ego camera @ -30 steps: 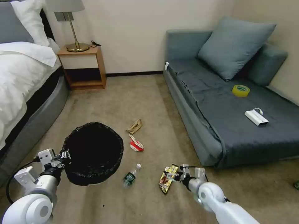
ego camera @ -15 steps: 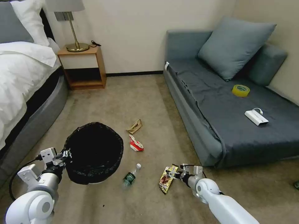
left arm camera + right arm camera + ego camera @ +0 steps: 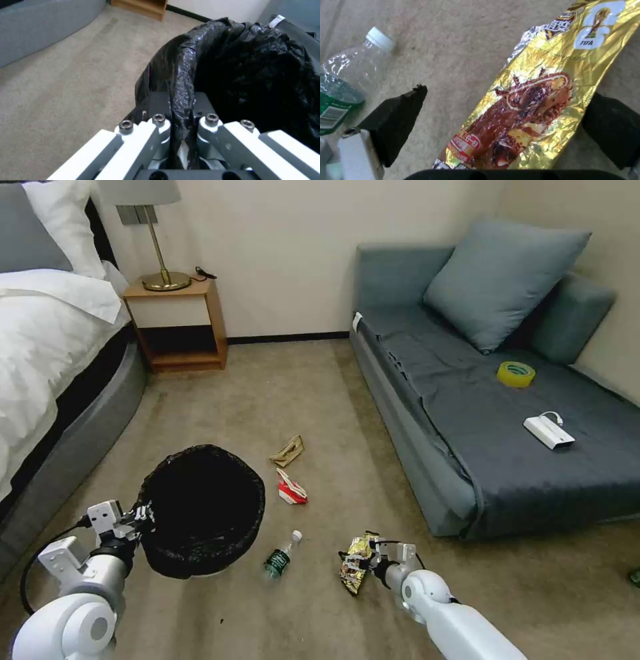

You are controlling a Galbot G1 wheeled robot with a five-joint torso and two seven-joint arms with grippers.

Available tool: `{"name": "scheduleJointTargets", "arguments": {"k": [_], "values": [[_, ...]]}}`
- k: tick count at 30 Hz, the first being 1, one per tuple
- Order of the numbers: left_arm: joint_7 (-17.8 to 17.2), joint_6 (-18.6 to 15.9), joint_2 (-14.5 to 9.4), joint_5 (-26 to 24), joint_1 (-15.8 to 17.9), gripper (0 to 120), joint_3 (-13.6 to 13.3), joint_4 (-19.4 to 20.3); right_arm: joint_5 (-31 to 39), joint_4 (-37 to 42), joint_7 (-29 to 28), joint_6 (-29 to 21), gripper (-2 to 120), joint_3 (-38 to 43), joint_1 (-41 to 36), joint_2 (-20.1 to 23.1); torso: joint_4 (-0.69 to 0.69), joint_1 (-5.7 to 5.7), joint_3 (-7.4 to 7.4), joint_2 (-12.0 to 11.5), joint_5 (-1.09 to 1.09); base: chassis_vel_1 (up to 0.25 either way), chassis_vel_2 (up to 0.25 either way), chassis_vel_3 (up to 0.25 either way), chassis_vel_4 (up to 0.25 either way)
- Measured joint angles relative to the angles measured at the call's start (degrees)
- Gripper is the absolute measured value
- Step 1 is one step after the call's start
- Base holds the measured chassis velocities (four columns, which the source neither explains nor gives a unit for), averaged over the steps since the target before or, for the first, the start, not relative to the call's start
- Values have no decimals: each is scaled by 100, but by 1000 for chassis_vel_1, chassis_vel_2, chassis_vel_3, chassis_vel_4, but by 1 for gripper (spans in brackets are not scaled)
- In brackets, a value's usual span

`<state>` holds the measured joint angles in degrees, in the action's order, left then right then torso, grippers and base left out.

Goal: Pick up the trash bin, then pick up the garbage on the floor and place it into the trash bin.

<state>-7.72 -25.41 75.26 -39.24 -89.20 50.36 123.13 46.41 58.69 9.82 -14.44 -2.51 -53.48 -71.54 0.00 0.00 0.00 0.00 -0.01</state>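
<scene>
1. Since a second ago, the right tool [image 3: 365, 565] has dropped lower over the gold-brown foil snack wrapper [image 3: 355, 563] on the beige carpet floor [image 3: 280, 387], fingers apart on either side of it.
2. The left tool [image 3: 141, 513] stays clamped on the rim of the round black-bag-lined trash bin [image 3: 200, 507], between the white-sheeted bed [image 3: 47, 333] and the grey sofa [image 3: 480, 407].

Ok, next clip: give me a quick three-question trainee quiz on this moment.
1. True or false: the left gripper is shut on the rim of the round white trash bin with a crinkled black bag liner.
2. What lies between the open right gripper fingers? A) gold-brown foil snack wrapper B) clear plastic bottle with green label C) crushed red-and-white carton
3. Fill in: the yellow tape roll lies on the grey ____.

Key: 1 true; 2 A; 3 sofa.
</scene>
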Motion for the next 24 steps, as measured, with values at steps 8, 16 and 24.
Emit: {"name": "scheduleJointTargets", "arguments": {"k": [8,16,24], "values": [[37,47,16,6,34,5,-25,-67,-538,-206,87,234,96,-50,64,-64,0,0,-1,1,0,0,0,0,0],[53,58,0,3,53,5,-38,-84,-693,-260,84,362,71,-24,40,-72,-2,0,-1,1,-2,0,0,0,0],[69,65,11,-4,56,5,-55,-94,-769,-290,109,443,42,-38,21,-98,1,0,0,1,2,0,0,0,0]]}}
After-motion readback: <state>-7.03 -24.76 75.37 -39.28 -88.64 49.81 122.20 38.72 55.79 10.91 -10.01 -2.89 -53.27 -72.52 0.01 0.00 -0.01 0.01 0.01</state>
